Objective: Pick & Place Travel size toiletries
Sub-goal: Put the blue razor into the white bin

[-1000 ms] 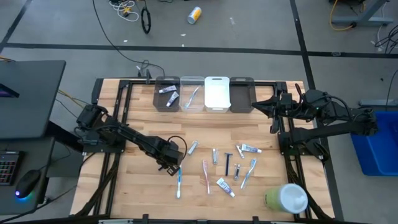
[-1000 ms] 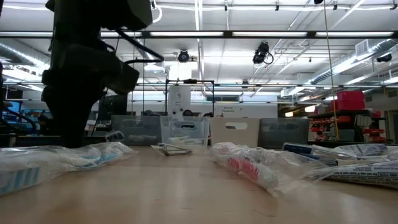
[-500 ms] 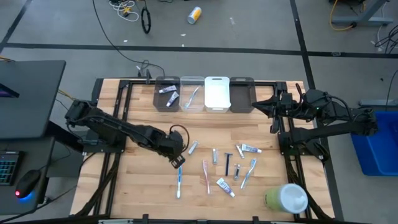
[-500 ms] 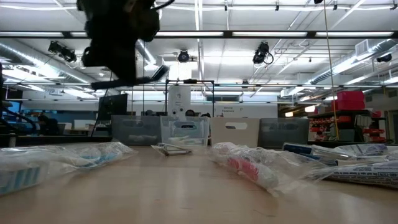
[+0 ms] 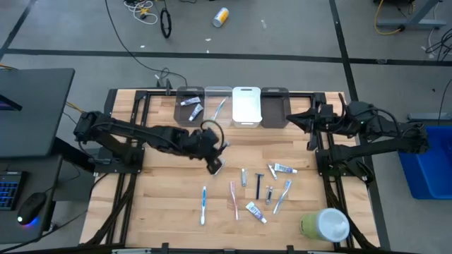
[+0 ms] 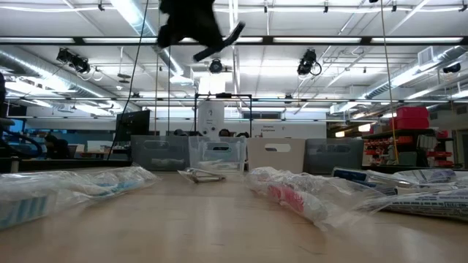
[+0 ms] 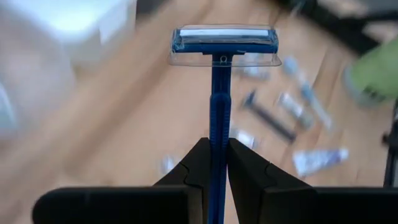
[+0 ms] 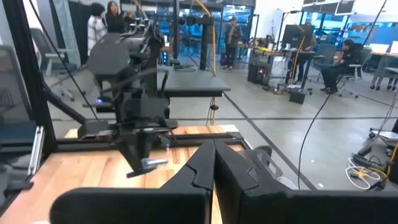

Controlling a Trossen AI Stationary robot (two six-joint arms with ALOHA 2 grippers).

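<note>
Now the left tool [image 7: 216, 163] grips a blue razor [image 7: 219, 93] above open tabletop [image 5: 169, 183].

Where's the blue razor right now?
The blue razor is clamped in the left gripper, lifted above mid-table in the high view, between the bins and the scattered toiletries.

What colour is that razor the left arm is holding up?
Blue: the razor has a blue handle and a clear cap over its head, seen best in the left wrist view.

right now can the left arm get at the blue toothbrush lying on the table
Probably not yet. The left gripper is already shut on a blue razor and is lifted above the table, off to one side of the blue toothbrush. The wood around the toothbrush is bare, so nothing else blocks it.
</note>
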